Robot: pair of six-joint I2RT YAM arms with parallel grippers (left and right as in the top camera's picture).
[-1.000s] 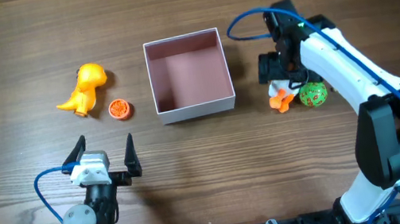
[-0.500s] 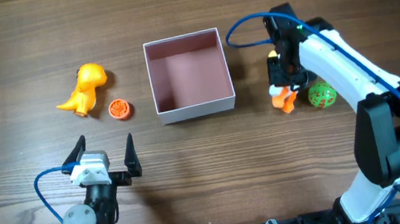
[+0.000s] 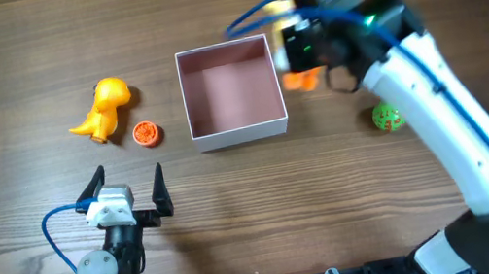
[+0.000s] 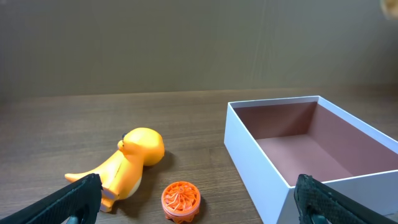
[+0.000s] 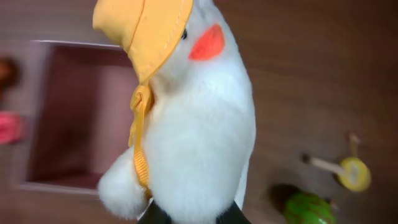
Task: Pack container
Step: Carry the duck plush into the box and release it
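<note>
1. The counter (image 3: 15, 55) carries everything; nothing is packed yet.
2. The container (image 3: 239, 135) stands open and empty near the middle, toward the far edge.
3. My right end effector (image 5: 189, 218) is clamped on a white plush bird (image 5: 199, 137), held in the air just beside the container's right wall. I judge this to be the first toy on its way in.
4. My left end effector (image 3: 128, 180) is spread wide and holds nothing, near the front edge.
5. The yellow dinosaur (image 3: 104, 108) lies left of the container, waiting.
6. The green ball (image 3: 386, 116) sits toward the right edge.
7. The orange disc (image 3: 145, 133) rests beside the dinosaur.
</note>
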